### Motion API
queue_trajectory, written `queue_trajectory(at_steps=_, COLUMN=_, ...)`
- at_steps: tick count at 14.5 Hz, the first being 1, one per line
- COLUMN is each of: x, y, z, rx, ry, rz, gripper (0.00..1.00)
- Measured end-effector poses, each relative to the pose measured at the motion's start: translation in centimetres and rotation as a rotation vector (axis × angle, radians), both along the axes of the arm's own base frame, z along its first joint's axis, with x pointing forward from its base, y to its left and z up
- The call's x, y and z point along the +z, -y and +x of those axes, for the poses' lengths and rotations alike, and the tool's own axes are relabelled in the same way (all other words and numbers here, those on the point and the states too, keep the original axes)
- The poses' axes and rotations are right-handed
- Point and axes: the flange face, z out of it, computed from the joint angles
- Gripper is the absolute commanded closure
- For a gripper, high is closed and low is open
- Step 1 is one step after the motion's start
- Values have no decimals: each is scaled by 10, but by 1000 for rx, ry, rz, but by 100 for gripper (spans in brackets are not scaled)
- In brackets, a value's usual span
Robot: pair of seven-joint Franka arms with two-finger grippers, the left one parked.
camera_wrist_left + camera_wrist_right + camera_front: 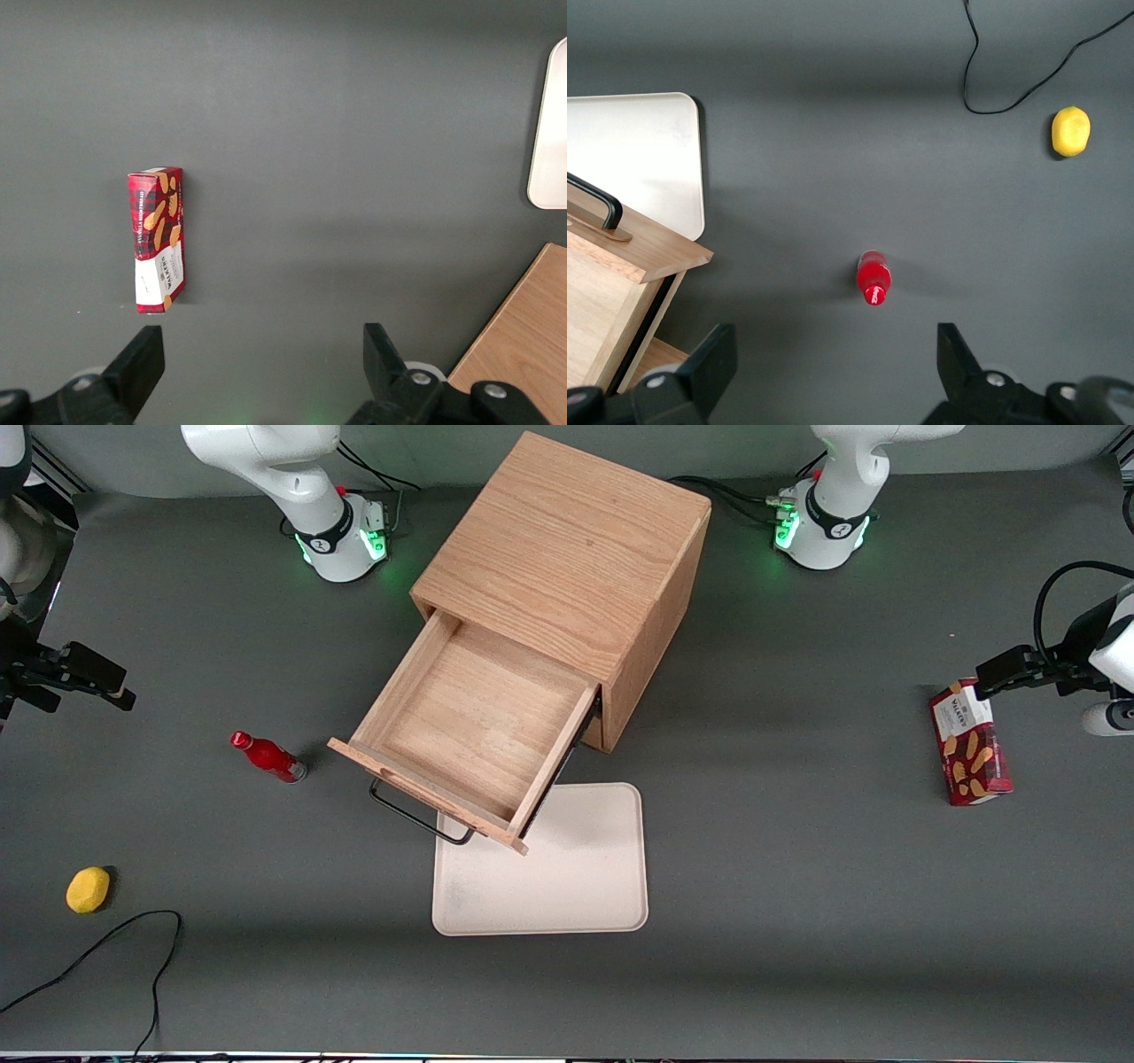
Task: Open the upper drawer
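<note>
- The upper drawer (461, 731), a shallow light oak box with an oak-grain front and a long black wire handle (416, 817), stands pulled well out of the light oak cube cabinet (567, 558), and its bare wooden floor shows.
- The drawer's front panel overhangs one corner of the flat cream rectangular tray (567, 877), which lies on the dark grey table (797, 921) nearer to the front camera than the cabinet.
- The right arm's end effector (837, 363) hangs above the table toward the working arm's end, well apart from the cabinet and the drawer handle.
- Its two black fingers (709, 359) are spread wide with nothing between them; only bare table shows in the gap.
- The small red bottle (267, 756) stands on the table beside the open drawer, toward the working arm's end, apart from the drawer front.
- The round yellow fruit-like object (88, 889) lies still farther from the cabinet toward that same end, nearer to the front camera than the bottle, with a thin black cable (106, 957) curving on the table just beside it.
- The red tartan biscuit box (970, 755) lies flat on the table toward the parked arm's end, well apart from the cabinet.
</note>
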Motion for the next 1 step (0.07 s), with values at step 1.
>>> queue_trajectory(at_steps=1, x=0, y=0, z=0, rx=2, ry=0, rz=0, gripper=0)
